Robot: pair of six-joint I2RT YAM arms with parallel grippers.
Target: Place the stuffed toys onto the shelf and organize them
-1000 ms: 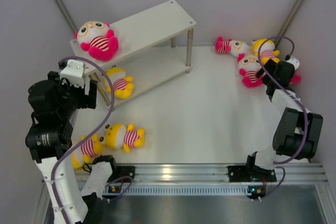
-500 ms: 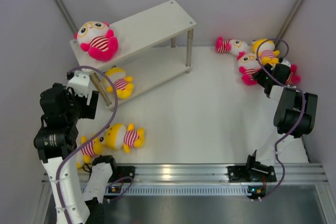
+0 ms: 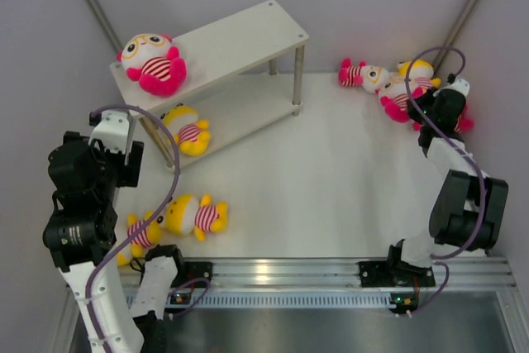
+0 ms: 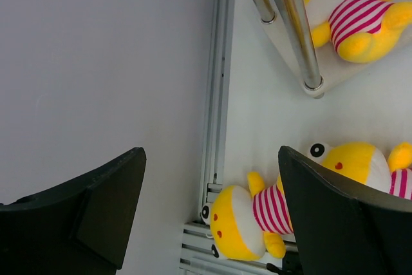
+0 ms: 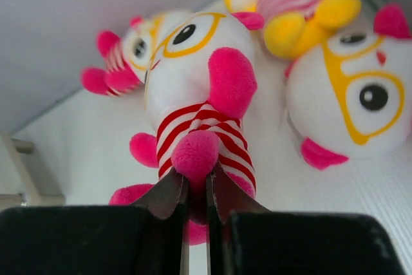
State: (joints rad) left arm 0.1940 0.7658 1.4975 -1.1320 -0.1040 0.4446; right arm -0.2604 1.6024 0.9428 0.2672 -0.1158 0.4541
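Closest to you, on the left side of the surface [image 3: 331, 188], the front yellow toy [image 3: 139, 235] and the second yellow toy [image 3: 197, 214] lie touching each other. They are not on the shelf yet. Your left hand [image 4: 206, 159] hangs high above them, wide open, with nothing in it.

A bit farther back stands the shelf [image 3: 240, 35]. The yellow shelf toy [image 3: 188, 128] lies on the bottom board, near the left end. The pink shelf toy [image 3: 153, 62] sits on the top board, also at the left end. So you have two toys out of eight put away, and there is room beside each of them.

Over on the far right, your right hand [image 5: 195, 178] is squeezed shut on a pink paw of the held pink toy [image 5: 199, 94]. You cannot tell from here if that toy is off the surface. It is in a heap with three more: the far pink toy [image 3: 364, 73] on its left, the far yellow toy [image 5: 296, 4] behind it, and the corner pink toy [image 5: 347, 94] on its right.

I think you are only about a quarter done. Six toys need to go up, and the one in your right hand looks like the next.
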